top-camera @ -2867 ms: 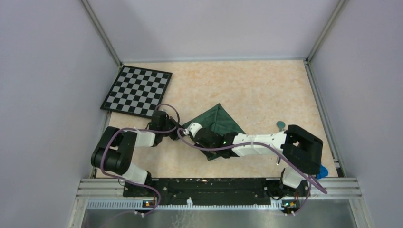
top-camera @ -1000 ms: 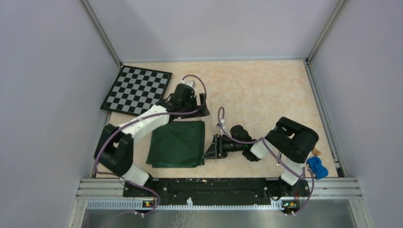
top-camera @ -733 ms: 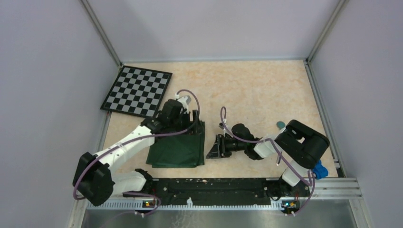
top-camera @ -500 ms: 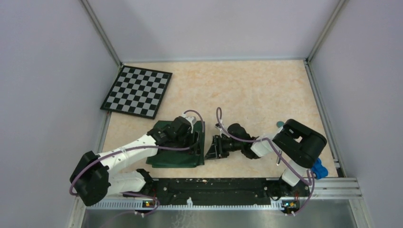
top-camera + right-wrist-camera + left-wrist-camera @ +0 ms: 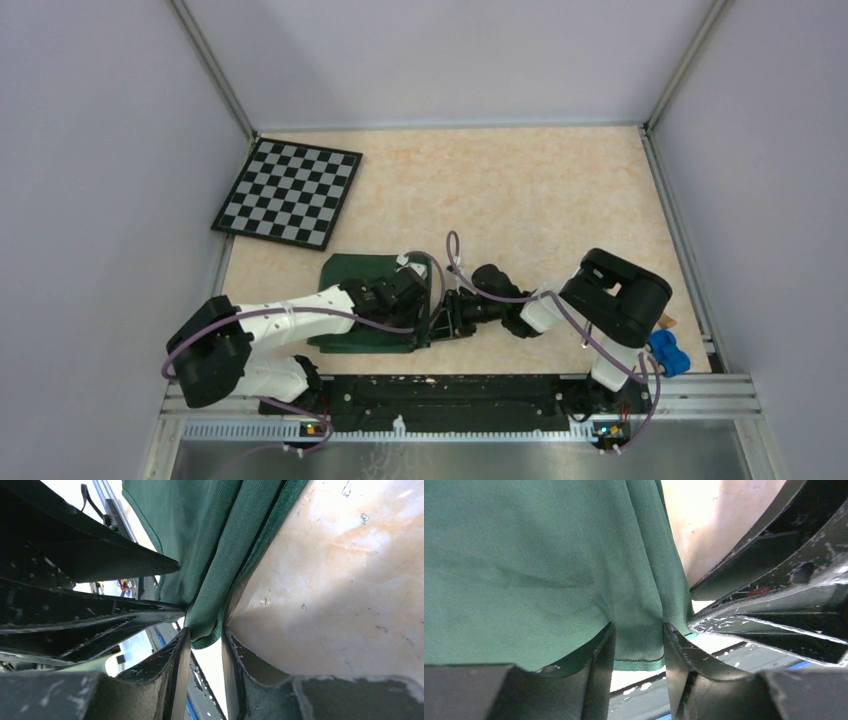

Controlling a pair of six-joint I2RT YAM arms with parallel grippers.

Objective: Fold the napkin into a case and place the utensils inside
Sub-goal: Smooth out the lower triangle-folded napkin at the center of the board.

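Observation:
The dark green napkin (image 5: 352, 282) lies folded on the table near the front edge, left of centre. My left gripper (image 5: 424, 312) reaches across it to its right edge. In the left wrist view the left gripper (image 5: 638, 641) is closing on the napkin (image 5: 524, 555), whose hem hangs between the tips. My right gripper (image 5: 441, 322) meets the same edge from the right. In the right wrist view the right gripper (image 5: 204, 641) is closing on a bunched fold of the napkin (image 5: 200, 540). A utensil's handle end shows by the right arm. No narrow case shows.
The checkered board (image 5: 288, 192) lies at the back left. A blue toy car (image 5: 665, 353) and a small tan piece (image 5: 668, 322) sit at the front right by the right arm's base. Grey walls enclose the table on three sides.
The left arm swung from the napkin's far edge down over it to its near right edge. The right gripper moved down onto that edge. Both grippers are closing on the cloth.

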